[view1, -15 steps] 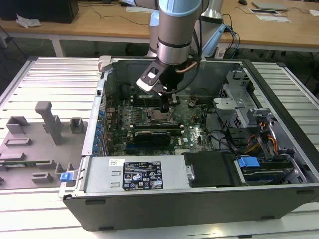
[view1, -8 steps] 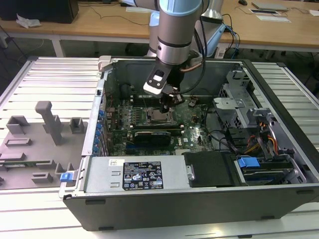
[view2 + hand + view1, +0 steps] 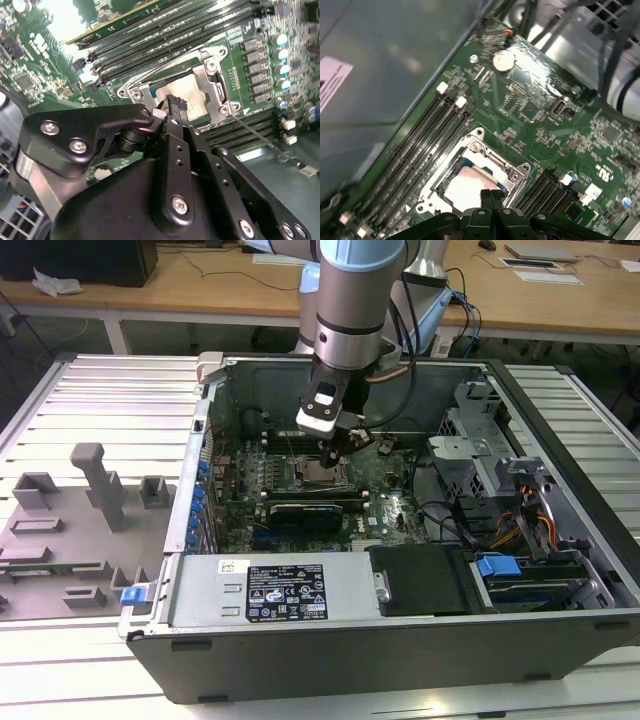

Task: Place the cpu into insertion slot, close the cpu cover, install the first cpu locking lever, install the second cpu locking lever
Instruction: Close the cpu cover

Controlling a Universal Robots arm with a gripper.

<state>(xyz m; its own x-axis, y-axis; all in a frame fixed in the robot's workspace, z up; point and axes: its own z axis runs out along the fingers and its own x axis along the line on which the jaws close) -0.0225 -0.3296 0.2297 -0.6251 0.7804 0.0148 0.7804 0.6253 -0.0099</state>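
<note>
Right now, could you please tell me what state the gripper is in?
Gripper: closed, holding nothing, poised right over the cpu.

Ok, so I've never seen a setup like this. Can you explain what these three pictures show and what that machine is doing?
The machine is a robot arm with a two-fingered gripper at its end. One picture comes from a camera off the arm: an open computer case lies on a metal table, and the arm reaches in. The other two come from cameras on the wrist, looking past the gripper at the green board. There a pale square chip sits inside a silver metal frame. The fingers are shut together just over the chip, holding nothing I can see.
</note>
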